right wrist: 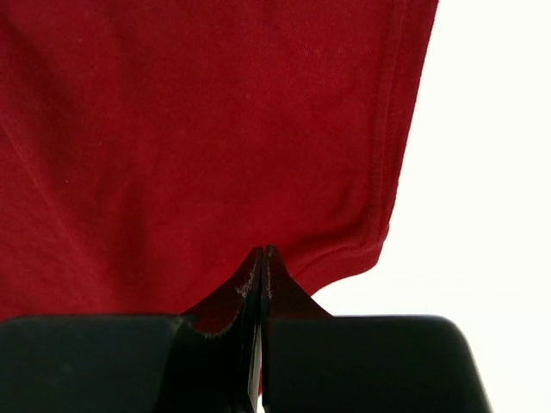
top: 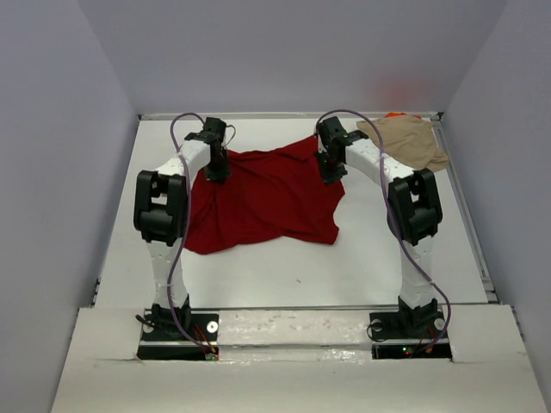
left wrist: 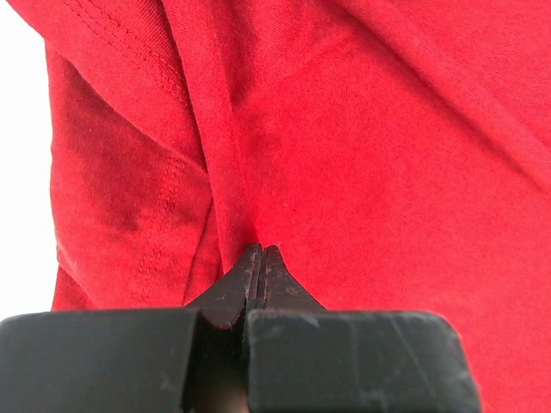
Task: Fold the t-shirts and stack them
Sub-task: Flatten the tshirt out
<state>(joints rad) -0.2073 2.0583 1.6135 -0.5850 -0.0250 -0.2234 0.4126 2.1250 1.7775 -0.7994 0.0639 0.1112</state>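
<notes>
Early days on this one: the dark red t-shirt (top: 267, 202) lies rumpled and unfolded in the middle of the white surface (top: 362, 267), between the two arms, its edges wavy and a flap bunched toward the far side. Both arms are reaching down at its far edge. The left claw (left wrist: 261, 251) has its fingers pressed together with a ridge of red cloth running right into the tips, so it looks clamped on a pinch of the shirt near a seam. The right claw (right wrist: 261, 251) is closed too, tips biting the stitched hem close to a corner, with bare surface just beyond. So this reads as a two-point grab, likely to lift and straighten the shirt ahead of a first fold. Over in the far right corner the tan t-shirt (top: 409, 142) lies folded in a flat bundle, well apart from the red one, with a sliver of orange fabric (top: 394, 114) peeking out behind it. A stack is begun there, the tan shirt on top of the orange one: the red one is still left to fold.
</notes>
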